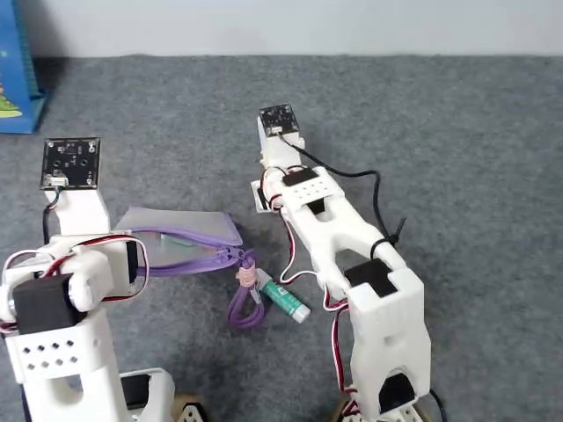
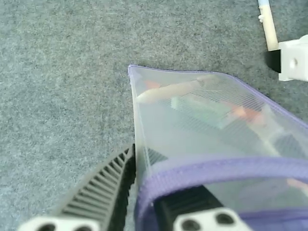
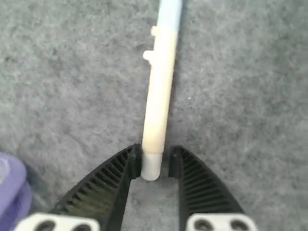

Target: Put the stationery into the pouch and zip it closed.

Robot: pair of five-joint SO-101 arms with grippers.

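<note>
Holds the pouch (image 1: 185, 230), left of centre in the high view, in the clamped left gripper (image 2: 142, 178); brackets the pen (image 3: 161, 86) end on the carpet (image 3: 240, 72) with the narrowly parted right gripper (image 3: 155, 156); calls for square closure before lifting.

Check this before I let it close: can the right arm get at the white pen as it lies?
Probably yes. The pen lies flat on the carpet, its end between the right gripper and its open fingers, with nothing on top of it or crowding it.
</note>
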